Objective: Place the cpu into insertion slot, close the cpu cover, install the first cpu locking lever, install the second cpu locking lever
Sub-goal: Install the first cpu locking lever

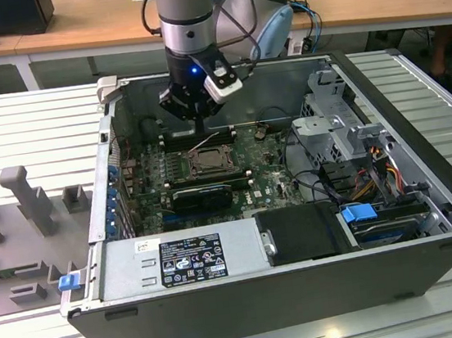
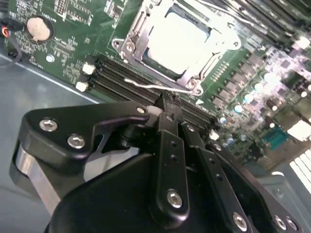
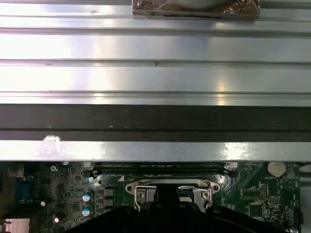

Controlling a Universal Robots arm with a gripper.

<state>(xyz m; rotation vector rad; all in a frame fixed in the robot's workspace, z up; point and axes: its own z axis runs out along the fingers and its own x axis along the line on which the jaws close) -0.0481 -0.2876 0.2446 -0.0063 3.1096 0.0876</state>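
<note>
In the second wrist view the silver-topped cpu lies in the insertion slot, and the cpu cover frames it flat. A thin wire locking lever runs along the socket's near edge; in the exterior view it sticks up slightly. My gripper has its fingers together, with the tips right at this lever; whether they touch it I cannot tell. In the exterior view the gripper hangs just above the far side of the socket. The socket's edge also appears in the first wrist view.
Long black memory slots lie between gripper and socket, with a coin battery beside them. A black card, the power supply and a drive cage crowd the open case. A grey fixture stands at the exterior view's left.
</note>
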